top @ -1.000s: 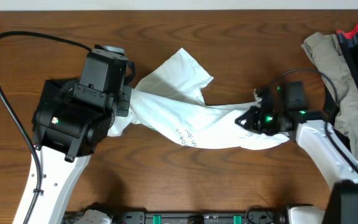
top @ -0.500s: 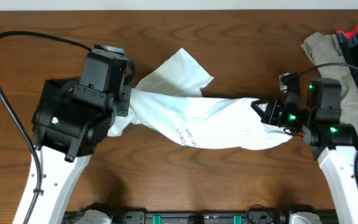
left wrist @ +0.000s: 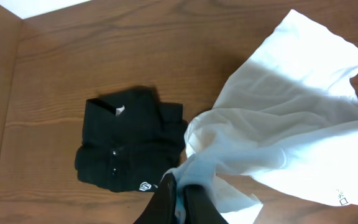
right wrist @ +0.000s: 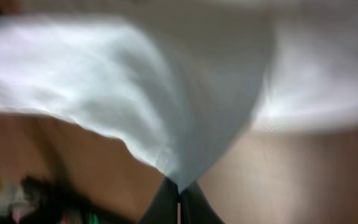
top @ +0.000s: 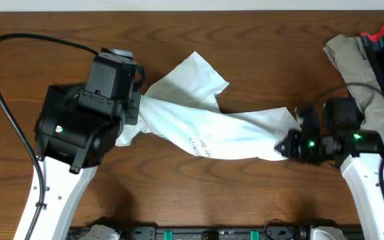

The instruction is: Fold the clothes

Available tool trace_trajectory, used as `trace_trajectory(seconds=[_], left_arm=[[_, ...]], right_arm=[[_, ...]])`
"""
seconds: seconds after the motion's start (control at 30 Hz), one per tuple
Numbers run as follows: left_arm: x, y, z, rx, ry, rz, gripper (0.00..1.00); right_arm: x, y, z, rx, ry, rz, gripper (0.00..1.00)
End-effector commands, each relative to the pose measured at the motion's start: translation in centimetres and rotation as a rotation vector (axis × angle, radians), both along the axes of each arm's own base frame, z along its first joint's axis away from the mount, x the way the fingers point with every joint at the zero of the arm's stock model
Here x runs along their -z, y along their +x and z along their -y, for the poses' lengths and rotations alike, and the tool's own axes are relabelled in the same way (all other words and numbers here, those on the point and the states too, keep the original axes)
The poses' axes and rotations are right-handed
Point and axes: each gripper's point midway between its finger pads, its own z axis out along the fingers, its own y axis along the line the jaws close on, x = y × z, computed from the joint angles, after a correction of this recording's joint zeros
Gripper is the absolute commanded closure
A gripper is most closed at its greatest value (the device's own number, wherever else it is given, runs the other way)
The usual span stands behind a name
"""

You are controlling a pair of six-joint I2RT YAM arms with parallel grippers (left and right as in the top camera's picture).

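Across the worktop your white T-shirt stretched bunched between both arms, mid-scene. Left gripper was clamped on its left end, right gripper on the right. You wanted an even outward pull, then a flat lay-down.

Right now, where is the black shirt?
In the left wrist view the black shirt lies flat on the wooden table, left of the bunched white T-shirt that the left claw grips. From overhead the left arm hides it.
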Motion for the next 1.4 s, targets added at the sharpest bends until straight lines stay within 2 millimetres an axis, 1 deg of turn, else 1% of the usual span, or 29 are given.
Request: trace_trajectory(seconds=[0.0,0.03,0.1,0.17,0.27,0.33,0.47,0.57,0.63,0.7,0.8,0.83,0.9,0.97,1.03,1.1,1.2,1.37], left_arm=[[-0.8,-0.1,-0.6,-0.013,0.015,0.027,0.94],[-0.8,-0.1,-0.6,-0.013,0.016,0.027,0.94],[-0.8,-0.1,-0.6,-0.013,0.015,0.027,0.94],[-0.8,-0.1,-0.6,-0.013,0.015,0.028,0.94],[-1.0,0.1,-0.6,-0.013,0.011,0.038,0.94],[-1.1,0.2,-0.5,-0.013,0.007,0.046,0.94],[-1.1,0.2,-0.5,-0.013,0.006,0.047,0.94],[-1.1,0.2,-0.5,-0.013,0.006,0.047,0.94],[-1.1,0.2,-0.5,-0.013,0.006,0.047,0.94],[-1.1,0.2,-0.5,-0.013,0.006,0.047,0.94],[-1.0,0.3,-0.4,-0.013,0.008,0.045,0.94],[-1.0,0.3,-0.4,-0.013,0.008,0.042,0.94],[-0.9,0.4,-0.4,-0.012,0.009,0.039,0.94],[-0.8,0.4,-0.4,-0.012,0.010,0.035,0.94],[-0.7,0.5,-0.3,-0.011,0.010,0.033,0.94],[-0.6,0.5,-0.3,-0.011,0.011,0.031,0.94],[-0.6,0.6,-0.3,-0.010,0.012,0.028,0.94],[-0.6,0.6,-0.3,-0.010,0.012,0.028,0.94]], right_arm=[[0.7,-2.6,0.6,-0.012,-0.031,-0.132,0.99],[0.8,-3.8,0.5,-0.013,-0.029,-0.192,0.99],[1.1,-5.3,0.9,-0.018,-0.056,-0.268,0.99],[1.7,-5.6,1.9,-0.016,-0.115,-0.288,0.98],[2.2,-4.0,2.1,0.001,-0.124,-0.245,0.97],[2.7,-2.8,2.1,0.048,-0.119,-0.240,0.97],[3.9,-0.2,1.6,0.086,-0.082,-0.214,0.94],[4.8,1.3,0.7,0.082,-0.019,-0.211,0.93],[5.7,2.2,0.1,0.077,0.020,-0.219,0.87],[6.6,3.2,-0.4,0.064,0.057,-0.210,0.86],[6.9,4.5,-1.9,-0.011,0.154,-0.147,0.89],[7.0,4.7,-2.0,-0.028,0.163,-0.137,0.89],[7.0,4.5,-2.0,-0.074,0.157,-0.115,0.85],[7.1,4.0,-1.8,-0.113,0.141,-0.111,0.78],[7.1,3.2,-1.7,-0.131,0.132,-0.131,0.71],[7.2,2.0,-1.4,-0.144,0.111,-0.180,0.67],[7.2,0.2,-1.6,-0.183,0.094,-0.244,0.64],[7.5,-1.8,-2.5,-0.250,0.037,-0.311,0.61]])
